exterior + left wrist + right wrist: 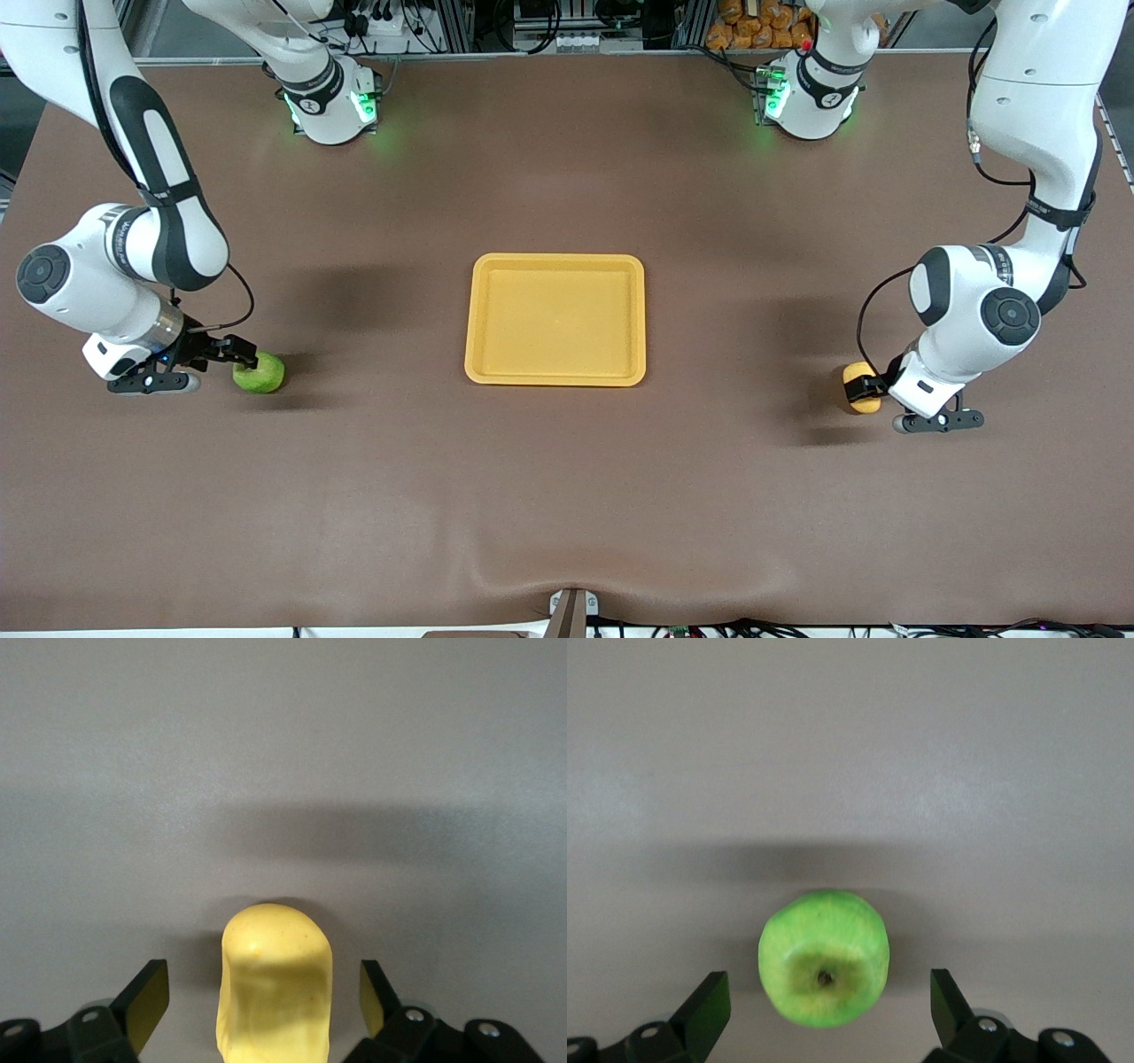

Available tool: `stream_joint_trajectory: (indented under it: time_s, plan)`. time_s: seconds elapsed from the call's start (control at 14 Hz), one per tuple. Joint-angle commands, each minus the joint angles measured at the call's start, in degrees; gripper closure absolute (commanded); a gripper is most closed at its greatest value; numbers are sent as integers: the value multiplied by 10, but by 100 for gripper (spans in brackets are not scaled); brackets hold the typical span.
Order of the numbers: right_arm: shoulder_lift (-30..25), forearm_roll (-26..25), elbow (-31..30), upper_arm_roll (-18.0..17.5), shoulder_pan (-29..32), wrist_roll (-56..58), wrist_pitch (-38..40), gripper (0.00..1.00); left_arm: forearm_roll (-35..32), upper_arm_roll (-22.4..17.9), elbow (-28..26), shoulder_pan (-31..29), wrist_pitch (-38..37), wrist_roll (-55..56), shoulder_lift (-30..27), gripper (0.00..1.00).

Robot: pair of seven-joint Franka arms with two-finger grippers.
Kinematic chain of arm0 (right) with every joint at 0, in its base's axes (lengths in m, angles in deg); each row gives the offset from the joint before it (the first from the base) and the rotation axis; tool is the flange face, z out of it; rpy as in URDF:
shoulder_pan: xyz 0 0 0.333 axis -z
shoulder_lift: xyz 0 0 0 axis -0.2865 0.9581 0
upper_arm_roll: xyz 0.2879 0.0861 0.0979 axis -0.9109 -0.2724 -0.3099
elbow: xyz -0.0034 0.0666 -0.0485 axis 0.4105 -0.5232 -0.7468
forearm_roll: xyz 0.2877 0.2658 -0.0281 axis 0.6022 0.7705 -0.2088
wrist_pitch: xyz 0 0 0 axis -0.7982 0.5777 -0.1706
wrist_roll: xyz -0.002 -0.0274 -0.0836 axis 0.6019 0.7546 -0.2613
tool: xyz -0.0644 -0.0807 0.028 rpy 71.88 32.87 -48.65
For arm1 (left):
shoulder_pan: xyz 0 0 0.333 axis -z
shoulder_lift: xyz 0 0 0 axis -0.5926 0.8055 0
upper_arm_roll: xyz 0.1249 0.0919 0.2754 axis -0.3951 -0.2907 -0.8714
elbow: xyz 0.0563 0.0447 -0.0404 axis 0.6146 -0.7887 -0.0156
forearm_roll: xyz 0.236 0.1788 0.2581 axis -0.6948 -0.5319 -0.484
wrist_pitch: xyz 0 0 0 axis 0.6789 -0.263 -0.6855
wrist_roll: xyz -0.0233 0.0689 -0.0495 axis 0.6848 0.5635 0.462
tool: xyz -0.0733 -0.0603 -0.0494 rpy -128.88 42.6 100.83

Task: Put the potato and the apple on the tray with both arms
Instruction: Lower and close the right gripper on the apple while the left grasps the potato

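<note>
Both end effectors apart: left (263,1005) straddles potato (275,988), right (830,1005) straddles apple (824,970). Centre, clamp gently, then lift to tray (556,262).

Brown table (567,496) bears tray (555,377), apple (262,376), potato (859,388).

The front view looks down from high across the bench (567,496), facing both robot bases and taking in the whole top. Each wrist view sits close above its own tool, looking past the fingers at the bench surface. The left wrist view shares the potato (275,979) (861,388) with the front view; the right wrist view shares the apple (824,958) (260,373).
</note>
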Motion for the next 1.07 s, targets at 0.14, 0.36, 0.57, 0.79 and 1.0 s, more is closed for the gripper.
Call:
stream_joint_trajectory:
  time_s: [0.14, 0.36, 0.57, 0.79, 1.0]
  plan:
    - [28, 16, -6, -4, -6, 7, -47, 0, -11, 2, 3, 4, 4, 0, 6, 14]
    - [32, 17, -6, -4, -7, 3, -46, 0, -11, 2, 4, 3, 10, -2, 15, 20]
    - [34, 17, -6, -4, -7, 2, -46, 0, -11, 2, 4, 2, 9, -2, 15, 24]
    - [40, 17, -6, -4, -7, 2, -45, 0, -11, 2, 7, 2, 9, -4, 15, 34]
    - [41, 16, -6, -4, -7, 1, -45, 0, -11, 2, 6, 2, 9, -1, 15, 48]
